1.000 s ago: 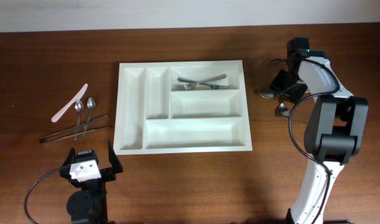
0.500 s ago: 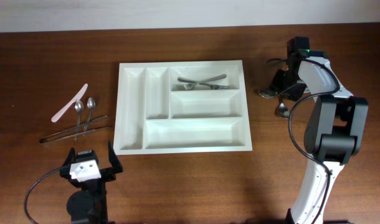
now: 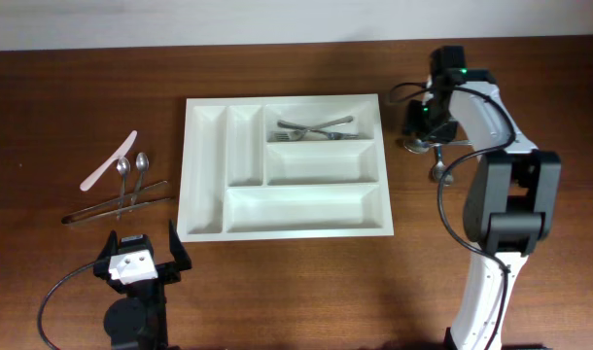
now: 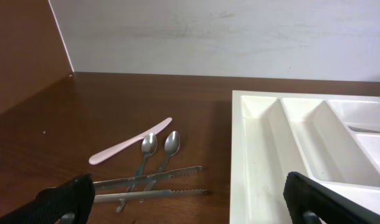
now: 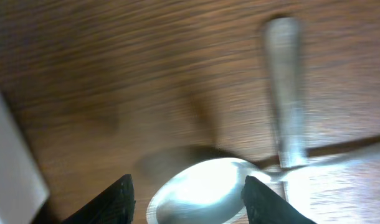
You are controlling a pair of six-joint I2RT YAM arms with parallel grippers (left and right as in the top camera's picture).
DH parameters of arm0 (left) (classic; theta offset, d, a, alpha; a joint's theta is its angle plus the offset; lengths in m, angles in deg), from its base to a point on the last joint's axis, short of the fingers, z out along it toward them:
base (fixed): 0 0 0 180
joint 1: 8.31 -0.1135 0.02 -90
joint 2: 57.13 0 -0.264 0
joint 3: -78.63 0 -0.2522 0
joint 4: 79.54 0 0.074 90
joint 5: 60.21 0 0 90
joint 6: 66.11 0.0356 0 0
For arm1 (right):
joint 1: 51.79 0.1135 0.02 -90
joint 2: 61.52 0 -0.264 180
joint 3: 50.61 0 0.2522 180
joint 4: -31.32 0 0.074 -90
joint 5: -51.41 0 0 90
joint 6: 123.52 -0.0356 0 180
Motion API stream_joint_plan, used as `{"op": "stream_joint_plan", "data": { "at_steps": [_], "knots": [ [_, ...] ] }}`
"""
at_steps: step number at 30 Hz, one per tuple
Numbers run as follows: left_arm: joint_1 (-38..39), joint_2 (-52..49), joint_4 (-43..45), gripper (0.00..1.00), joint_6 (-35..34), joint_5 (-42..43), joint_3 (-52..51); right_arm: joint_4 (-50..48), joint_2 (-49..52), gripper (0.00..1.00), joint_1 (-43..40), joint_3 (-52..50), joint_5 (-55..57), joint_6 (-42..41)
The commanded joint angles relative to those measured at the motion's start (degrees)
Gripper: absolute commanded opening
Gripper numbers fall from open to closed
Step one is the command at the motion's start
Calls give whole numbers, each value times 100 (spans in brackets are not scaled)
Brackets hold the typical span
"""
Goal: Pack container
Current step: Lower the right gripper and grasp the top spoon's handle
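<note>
1. The container (image 3: 282, 167) lies mid-table, with 2 forks (image 3: 314, 129) in its upper right compartment.
2. The right gripper (image 5: 189, 202) hangs just right of the container. Its jaws stand apart on either side of a spoon bowl (image 5: 202, 186), and no clamp shows.
3. The left gripper (image 4: 190, 205) rests wide apart, holding nothing.
4. Recommendation: centre on the bowl, close squarely, then lift clear of the crossing handle (image 5: 286, 93) before moving to the container.

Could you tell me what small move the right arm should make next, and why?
Probably lower and close the right gripper: its open jaws straddle the bowl of a spoon lying on the table beside the tray.
</note>
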Motion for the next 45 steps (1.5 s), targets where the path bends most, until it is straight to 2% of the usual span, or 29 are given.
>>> {"op": "stream_joint_plan", "data": {
  "at_steps": [1,7,13,45],
  "knots": [
    [-37,17,13,99,109,63,-28,4,-118,56,177,111,-90,103],
    [-37,17,13,99,109,63,-28,55,-105,49,214,111,214,-750],
    [-37,17,13,99,109,63,-28,184,-105,49,249,111,313,-1147],
    [-37,17,13,99,109,63,-28,564,111,44,369,79,664,-1137]
  ]
}}
